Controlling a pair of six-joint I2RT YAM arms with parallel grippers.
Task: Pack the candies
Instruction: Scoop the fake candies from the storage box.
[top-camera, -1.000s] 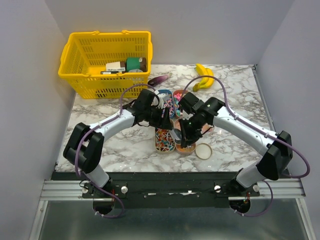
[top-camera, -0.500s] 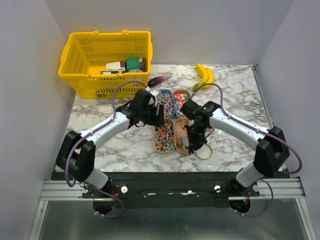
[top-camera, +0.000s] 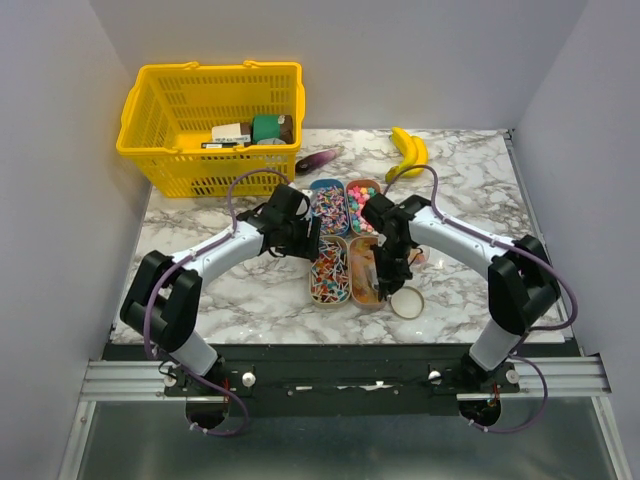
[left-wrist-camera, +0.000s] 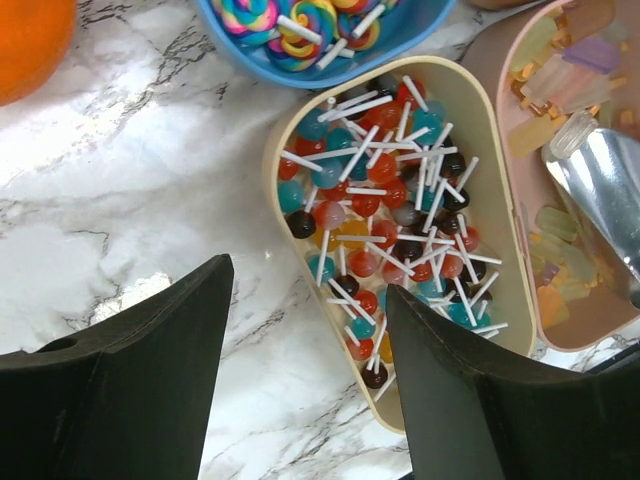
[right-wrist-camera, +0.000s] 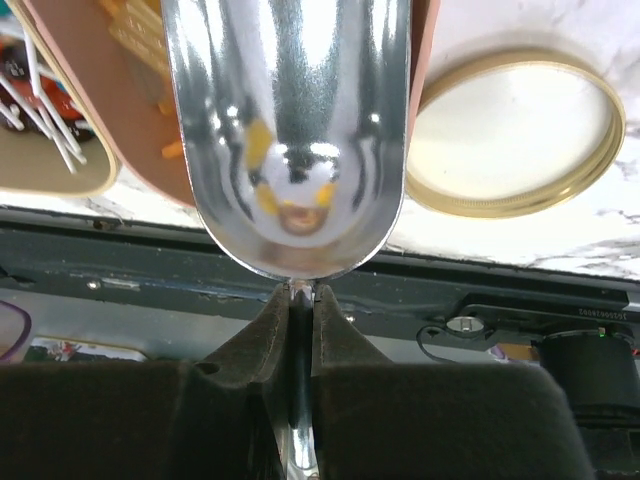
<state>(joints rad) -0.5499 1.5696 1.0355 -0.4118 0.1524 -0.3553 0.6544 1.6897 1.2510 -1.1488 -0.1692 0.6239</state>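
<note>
The candies lie in trays at mid table. A cream tray (left-wrist-camera: 505, 300) holds white-stick lollipops (left-wrist-camera: 380, 195). A blue tray (left-wrist-camera: 420, 25) holds swirl lollipops, and a pink tray (left-wrist-camera: 500, 60) holds wrapped candies (left-wrist-camera: 555, 75). My left gripper (left-wrist-camera: 308, 282) is open and empty over the marble, at the cream tray's left rim. My right gripper (right-wrist-camera: 300, 295) is shut on the handle of a metal scoop (right-wrist-camera: 290, 130), whose bowl hangs over the pink tray (right-wrist-camera: 110, 100). In the top view the left gripper (top-camera: 306, 236) and right gripper (top-camera: 386, 266) flank the trays.
A gold jar lid (right-wrist-camera: 515, 135) lies right of the pink tray, near the table's front edge. An orange (left-wrist-camera: 30, 40) sits left of the blue tray. Bananas (top-camera: 408, 150) and a purple object (top-camera: 318, 160) lie at the back. A yellow basket (top-camera: 160, 150) stands back left.
My left gripper has drawn back to the left, off the trays, and its jaws stand a little wider. My right arm has lowered the scoop over the near right tray.
</note>
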